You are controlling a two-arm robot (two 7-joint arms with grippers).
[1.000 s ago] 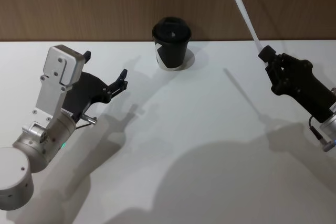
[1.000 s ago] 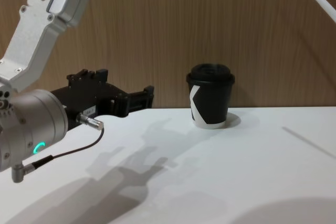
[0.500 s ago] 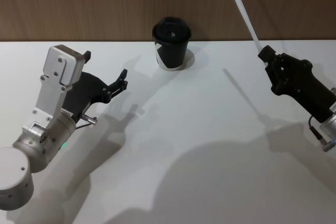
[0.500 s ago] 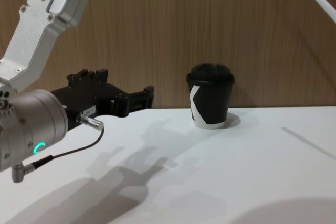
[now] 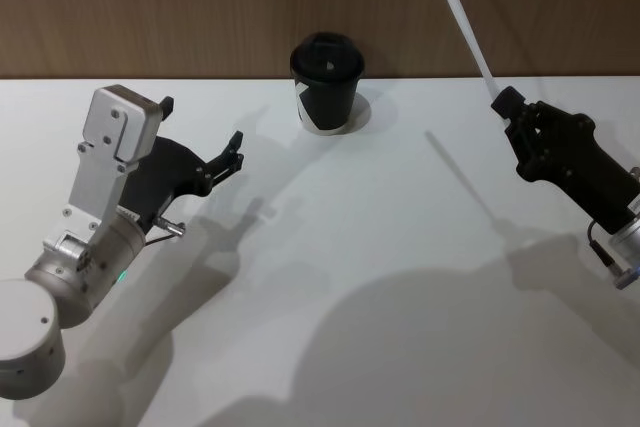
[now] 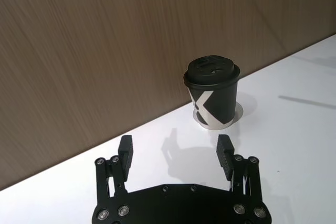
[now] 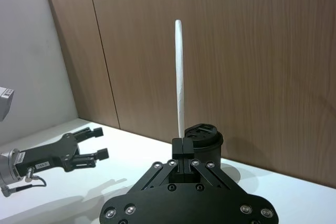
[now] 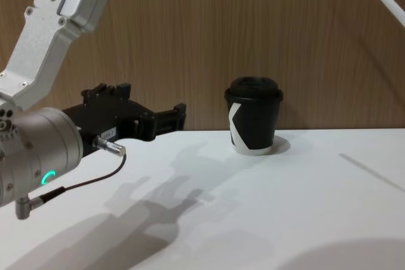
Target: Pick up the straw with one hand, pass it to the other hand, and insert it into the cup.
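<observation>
The right claw [image 5: 503, 102] is pinched shut on the low end of the straw [image 5: 460, 17], up in the air over the right side of the table [image 5: 380, 247]. The straw sticks up out of it, so most of it is free to grab. The left claw [image 5: 203, 122] hangs over the left side, spread wide, likely ready to take it. The cup [image 5: 326, 82] sits at the back, near the wall [image 5: 150, 7]. How much straw pokes out under the right claw is hidden.
</observation>
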